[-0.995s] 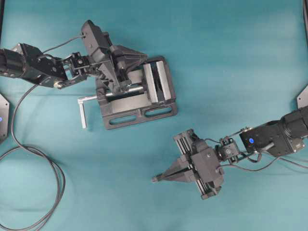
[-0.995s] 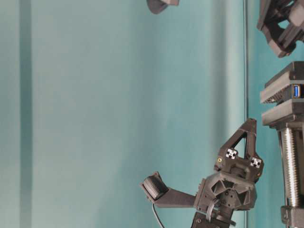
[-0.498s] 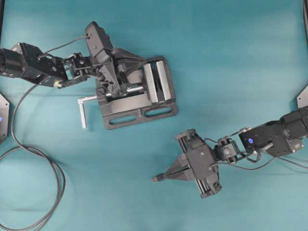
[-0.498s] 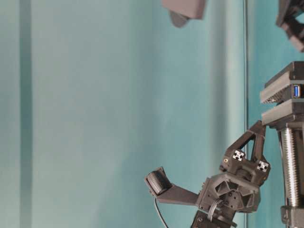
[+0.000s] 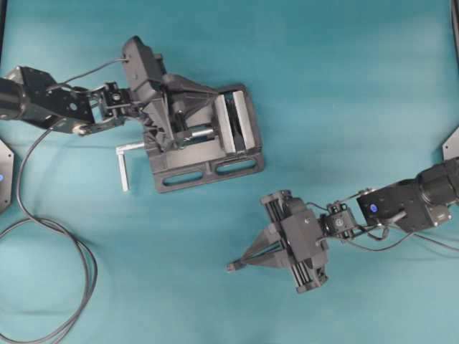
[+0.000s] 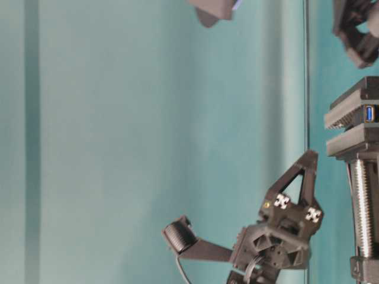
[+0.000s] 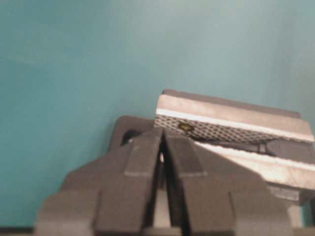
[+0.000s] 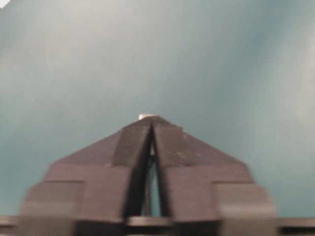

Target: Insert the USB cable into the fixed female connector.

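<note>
**Plug [image 8: 147,116] gripped, well apart from the connector [image 6: 369,113].**
Your right fingers [image 8: 133,142] were pinched shut on the USB cable's plug, low over the tabletop [image 5: 358,86]. Your left fingers [image 7: 142,157] were closed by the vise [image 5: 237,122], which clamped the connector. The step called for squaring the plug to the socket, then advancing slowly.

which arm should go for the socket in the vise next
Right, likely: the right claw is shut on a small plug. The left claw sits shut, apparently empty, over the vise gripping the socket.
</note>
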Robot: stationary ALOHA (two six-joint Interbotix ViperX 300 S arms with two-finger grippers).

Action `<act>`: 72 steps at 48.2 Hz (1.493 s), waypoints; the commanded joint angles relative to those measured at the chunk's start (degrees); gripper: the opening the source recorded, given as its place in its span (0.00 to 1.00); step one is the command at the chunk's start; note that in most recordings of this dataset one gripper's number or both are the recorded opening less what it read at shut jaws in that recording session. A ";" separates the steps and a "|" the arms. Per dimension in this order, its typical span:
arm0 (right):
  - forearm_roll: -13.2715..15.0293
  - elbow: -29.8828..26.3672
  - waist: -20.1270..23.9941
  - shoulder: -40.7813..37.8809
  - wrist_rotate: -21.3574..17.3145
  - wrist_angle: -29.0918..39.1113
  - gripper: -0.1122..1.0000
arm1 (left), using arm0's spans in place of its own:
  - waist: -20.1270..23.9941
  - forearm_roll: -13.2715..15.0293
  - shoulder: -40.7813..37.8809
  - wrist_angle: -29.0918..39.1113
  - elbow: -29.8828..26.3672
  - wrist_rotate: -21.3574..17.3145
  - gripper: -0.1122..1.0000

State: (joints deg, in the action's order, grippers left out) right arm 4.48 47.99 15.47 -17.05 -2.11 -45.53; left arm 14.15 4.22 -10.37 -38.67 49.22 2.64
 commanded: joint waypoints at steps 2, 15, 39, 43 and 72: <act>-0.26 -0.88 -0.09 0.00 -0.35 -0.62 0.41 | 0.09 -0.18 2.99 -0.35 0.44 -0.88 0.35; -0.44 -0.97 0.00 -1.41 -1.05 -1.93 0.67 | -0.18 -0.26 5.01 -0.53 1.41 -0.97 0.93; -2.20 -1.32 0.00 -7.03 -3.52 -11.51 0.67 | -0.79 -0.35 11.87 -0.97 7.38 -3.08 0.94; -2.20 -1.32 0.00 -7.03 -3.52 -11.51 0.67 | -1.41 -0.44 14.77 -1.58 9.84 -2.99 0.94; -2.29 -1.49 0.70 -7.21 -3.60 -8.79 0.67 | -7.21 0.44 41.57 12.13 19.34 8.17 0.99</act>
State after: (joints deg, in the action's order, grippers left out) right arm 2.46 47.20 15.82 -25.05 -5.63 -54.23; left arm 7.12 4.48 26.63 -26.81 67.76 9.67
